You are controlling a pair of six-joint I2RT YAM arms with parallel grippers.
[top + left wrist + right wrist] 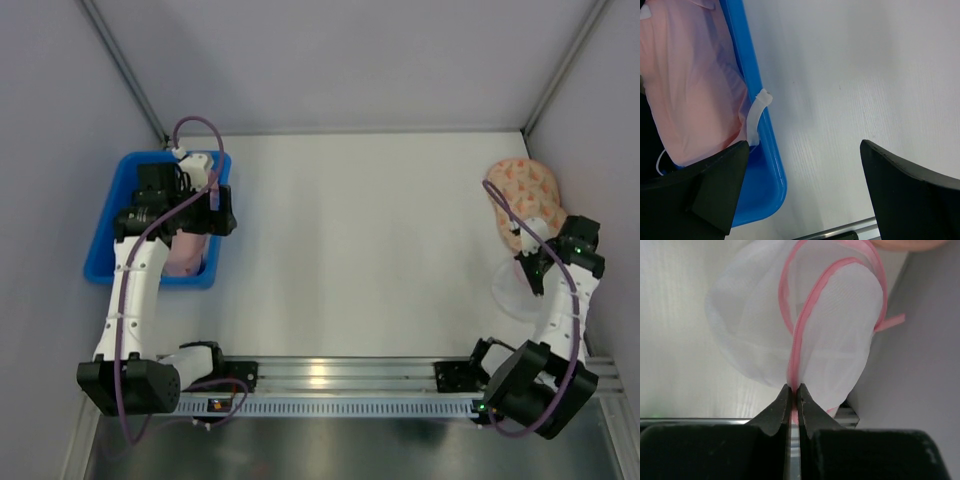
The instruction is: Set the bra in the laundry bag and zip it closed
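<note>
One white table, grey walls, laundry bag near right wall

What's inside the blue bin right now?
A pink garment lies in the blue bin, with a white tab draped over its rim. From above, the left arm covers the rest, so nothing else can be confirmed.
</note>
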